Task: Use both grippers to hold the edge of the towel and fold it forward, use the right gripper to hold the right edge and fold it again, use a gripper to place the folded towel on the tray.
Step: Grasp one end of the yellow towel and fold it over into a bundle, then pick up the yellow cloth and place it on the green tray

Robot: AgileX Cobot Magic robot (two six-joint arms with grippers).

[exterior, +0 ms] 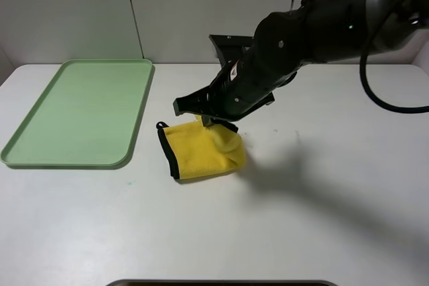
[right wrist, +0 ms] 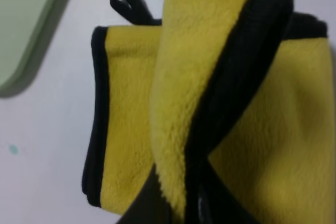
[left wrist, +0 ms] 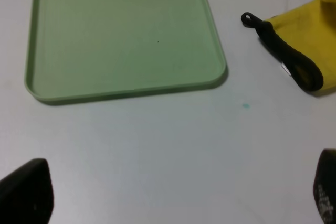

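The yellow towel (exterior: 201, 153) lies folded on the white table, just right of the pale-green tray (exterior: 74, 108). Its black corner loop (exterior: 161, 125) points toward the tray. My right gripper (exterior: 212, 122) reaches in from the upper right and is shut on a black-edged flap of the towel (right wrist: 173, 93), which it holds lifted and curled over the lower layer. Its fingers (right wrist: 202, 203) are mostly hidden by cloth. In the left wrist view, my left gripper (left wrist: 176, 191) hangs open over bare table in front of the tray (left wrist: 121, 30), with the towel (left wrist: 307, 22) off to one side and nothing between its fingers.
The right arm's thick black body (exterior: 315, 28) and cables span the upper right of the table. A small teal speck (left wrist: 245, 106) marks the table near the tray's corner. A dark edge (exterior: 221, 282) shows at the table's front.
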